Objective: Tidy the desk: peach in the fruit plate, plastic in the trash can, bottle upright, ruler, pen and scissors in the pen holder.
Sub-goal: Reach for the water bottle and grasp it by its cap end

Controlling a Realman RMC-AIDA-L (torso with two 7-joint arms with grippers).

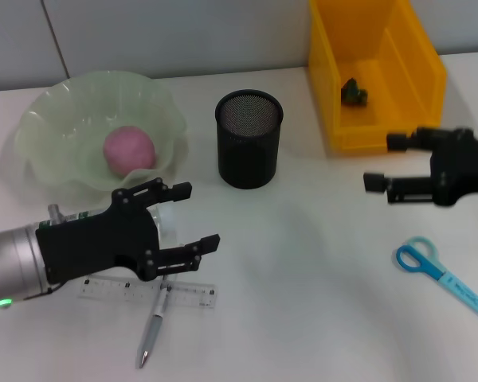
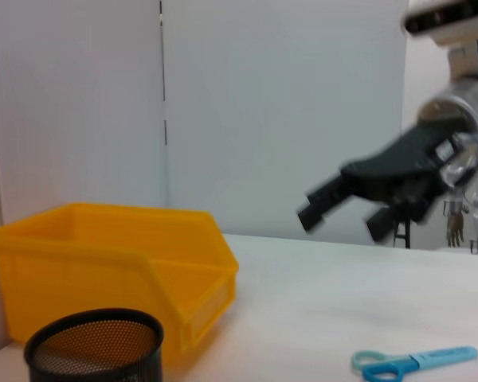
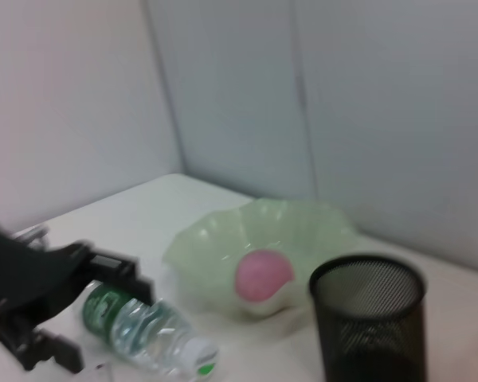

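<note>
The pink peach (image 1: 129,149) lies in the green fruit plate (image 1: 56,119). My left gripper (image 1: 201,215) is open and hovers over the lying clear bottle (image 3: 143,330), which it mostly hides in the head view. A clear ruler (image 1: 143,290) and a silver pen (image 1: 153,322) lie just in front of it. The black mesh pen holder (image 1: 248,147) stands mid-table and looks empty. My right gripper (image 1: 382,161) is open and empty, above the table behind the blue scissors (image 1: 438,270). A dark crumpled plastic piece (image 1: 354,93) lies in the yellow bin (image 1: 334,79).
The yellow bin stands at the back right, close behind my right gripper. A grey wall runs along the back of the white table (image 1: 319,263). The bottle's white cap (image 3: 199,354) points toward the pen holder.
</note>
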